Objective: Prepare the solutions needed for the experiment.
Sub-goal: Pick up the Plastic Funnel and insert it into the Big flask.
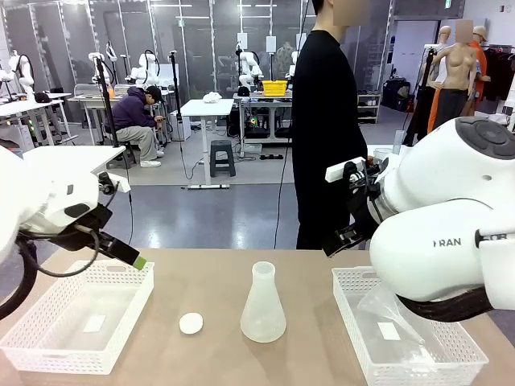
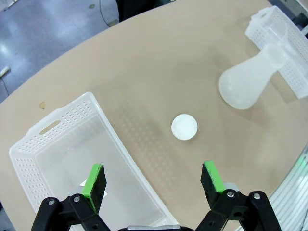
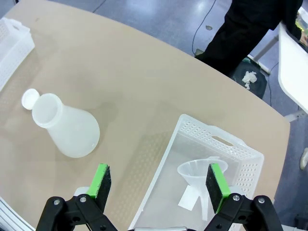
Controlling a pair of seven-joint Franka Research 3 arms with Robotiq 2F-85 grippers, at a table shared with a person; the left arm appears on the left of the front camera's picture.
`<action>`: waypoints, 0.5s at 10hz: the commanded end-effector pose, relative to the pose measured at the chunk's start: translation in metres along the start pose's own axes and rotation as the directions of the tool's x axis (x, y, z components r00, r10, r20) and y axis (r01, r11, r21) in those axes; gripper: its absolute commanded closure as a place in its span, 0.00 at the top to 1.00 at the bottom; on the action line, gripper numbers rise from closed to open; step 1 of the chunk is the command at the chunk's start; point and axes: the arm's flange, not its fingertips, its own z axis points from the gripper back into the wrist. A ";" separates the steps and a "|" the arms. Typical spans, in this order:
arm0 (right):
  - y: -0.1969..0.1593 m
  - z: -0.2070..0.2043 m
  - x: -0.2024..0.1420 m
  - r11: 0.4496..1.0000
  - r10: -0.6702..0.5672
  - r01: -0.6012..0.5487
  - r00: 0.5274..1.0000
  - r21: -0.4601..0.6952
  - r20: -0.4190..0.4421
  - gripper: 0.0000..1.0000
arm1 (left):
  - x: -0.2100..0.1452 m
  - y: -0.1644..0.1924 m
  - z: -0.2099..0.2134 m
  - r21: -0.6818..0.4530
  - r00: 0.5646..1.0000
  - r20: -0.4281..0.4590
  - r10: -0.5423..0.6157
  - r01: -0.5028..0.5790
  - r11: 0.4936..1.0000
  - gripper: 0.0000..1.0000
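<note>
Where the wrist cameras look down along the fingers, we see both hands released, jaws spread wide and grasping nothing. The left hand (image 2: 153, 179) hangs over the near end of the left basket (image 2: 57, 120) and the strip of worktop (image 2: 159, 62) just beside it. The right hand (image 3: 159, 186) hangs over the near end of the right basket (image 3: 226, 143). On the floor of the left basket lies a white slip (image 1: 94, 323). The right basket holds a clear funnel (image 3: 196, 169), lying on its side, next to a second slip (image 1: 389, 330). Between the two baskets we note a white round cap (image 1: 191, 323) lying flat on the worktop. To its right, apart from it, a frosted conical flask (image 1: 263, 310) stands upright with its mouth uncovered, touching neither basket. Its whitish wall hides the inside, so we cannot tell whether any solution lies in it. At the far edge of the worktop a person in black (image 1: 326, 121) stands side-on, level with the gap between flask and right basket. Farther off, a seated person (image 1: 137, 121) bends forward among other tables.
</note>
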 end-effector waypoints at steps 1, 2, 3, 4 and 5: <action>0.002 -0.004 -0.001 1.000 0.017 -0.017 1.000 0.008 -0.005 1.00 | 0.003 -0.007 -0.007 0.026 1.000 0.005 0.002 -0.003 1.000 1.00; 0.002 -0.004 -0.001 1.000 0.017 -0.017 1.000 0.008 -0.005 1.00 | 0.003 -0.007 -0.007 0.026 1.000 0.005 0.002 -0.003 1.000 1.00; 0.002 -0.004 -0.001 1.000 0.017 -0.017 1.000 0.008 -0.005 1.00 | 0.003 -0.007 -0.007 0.026 1.000 0.005 0.002 -0.003 1.000 1.00; 0.002 -0.004 -0.001 1.000 0.017 -0.017 1.000 0.008 -0.005 1.00 | 0.000 -0.002 -0.001 0.007 1.000 -0.003 -0.006 0.006 1.000 1.00; 0.001 -0.001 0.000 1.000 0.006 -0.006 1.000 0.002 -0.003 1.00 | 0.005 0.007 -0.017 -0.161 0.999 -0.022 0.028 -0.031 0.987 1.00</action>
